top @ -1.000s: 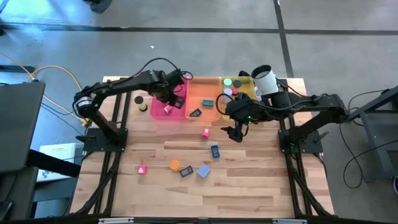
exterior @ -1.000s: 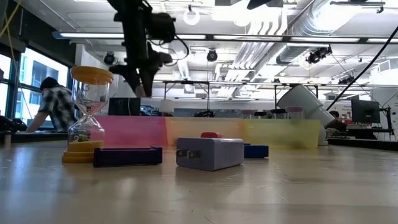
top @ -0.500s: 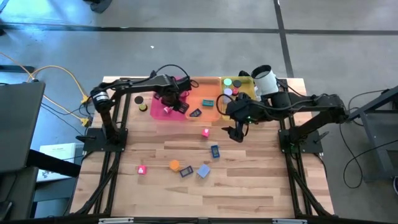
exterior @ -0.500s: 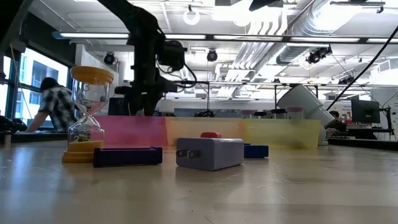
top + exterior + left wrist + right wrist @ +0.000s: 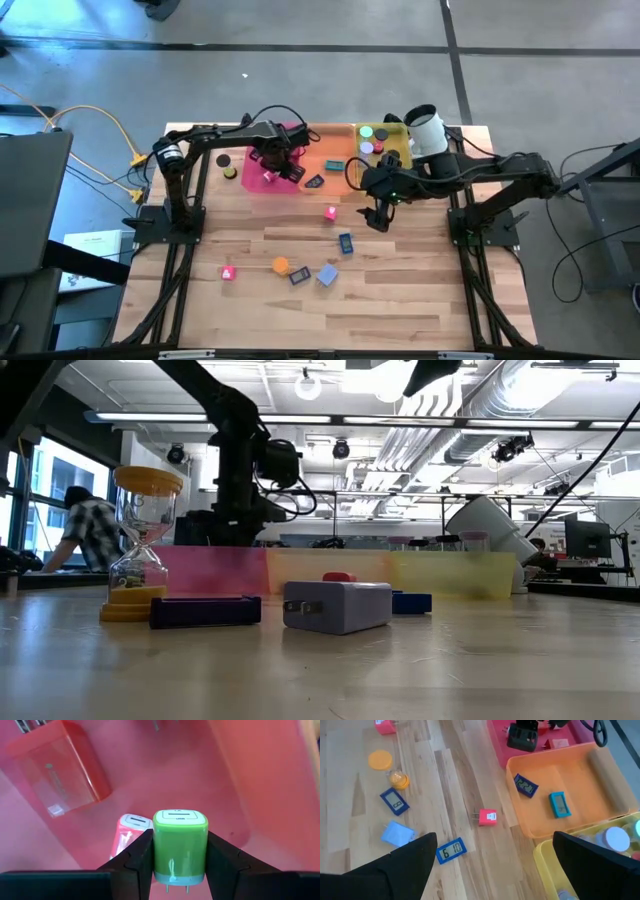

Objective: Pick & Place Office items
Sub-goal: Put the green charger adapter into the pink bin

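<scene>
From above, the left pincer (image 5: 278, 160) sits low over the pink tray (image 5: 252, 181), since that's where the chargers go. A second ago it was higher. The right pincer (image 5: 377, 215) hangs wide open over the bench (image 5: 400, 290) near the pink charger (image 5: 331, 212), barely moved.

Low view: the left arm has dropped behind the tray wall.

Left wrist: fingers (image 5: 134, 862) clamp a green charger (image 5: 179, 845) just above the tray floor, beside a red charger (image 5: 62, 767).
</scene>
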Robot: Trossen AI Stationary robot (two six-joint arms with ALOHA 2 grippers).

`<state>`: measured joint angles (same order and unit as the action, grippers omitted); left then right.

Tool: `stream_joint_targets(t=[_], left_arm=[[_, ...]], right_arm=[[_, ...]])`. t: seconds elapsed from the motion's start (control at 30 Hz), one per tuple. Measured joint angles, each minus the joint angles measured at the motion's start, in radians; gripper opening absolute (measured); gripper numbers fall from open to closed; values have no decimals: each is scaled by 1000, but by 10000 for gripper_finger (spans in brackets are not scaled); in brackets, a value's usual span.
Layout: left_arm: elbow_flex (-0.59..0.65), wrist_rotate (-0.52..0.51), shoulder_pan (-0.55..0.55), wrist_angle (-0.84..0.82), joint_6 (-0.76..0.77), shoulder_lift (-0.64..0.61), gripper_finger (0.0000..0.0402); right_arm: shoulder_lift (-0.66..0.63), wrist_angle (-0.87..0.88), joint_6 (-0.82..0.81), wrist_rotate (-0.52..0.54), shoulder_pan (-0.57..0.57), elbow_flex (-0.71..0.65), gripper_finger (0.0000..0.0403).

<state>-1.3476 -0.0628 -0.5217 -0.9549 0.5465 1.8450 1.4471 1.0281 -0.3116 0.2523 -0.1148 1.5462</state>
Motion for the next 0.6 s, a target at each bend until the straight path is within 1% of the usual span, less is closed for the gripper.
stream_joint_targets(t=[0.2,0.4,0.6], left_arm=[[0,2,0,-14,25,0,127],[0,-18,0,-13,6,0,129],[0,-21,0,-11,3,0,158]], right_arm=[[0,-20,-9,0,-1,-10,387],[0,-34,-10,-23,-1,-10,387],[0,-41,-10,-24,-1,-9,387]])
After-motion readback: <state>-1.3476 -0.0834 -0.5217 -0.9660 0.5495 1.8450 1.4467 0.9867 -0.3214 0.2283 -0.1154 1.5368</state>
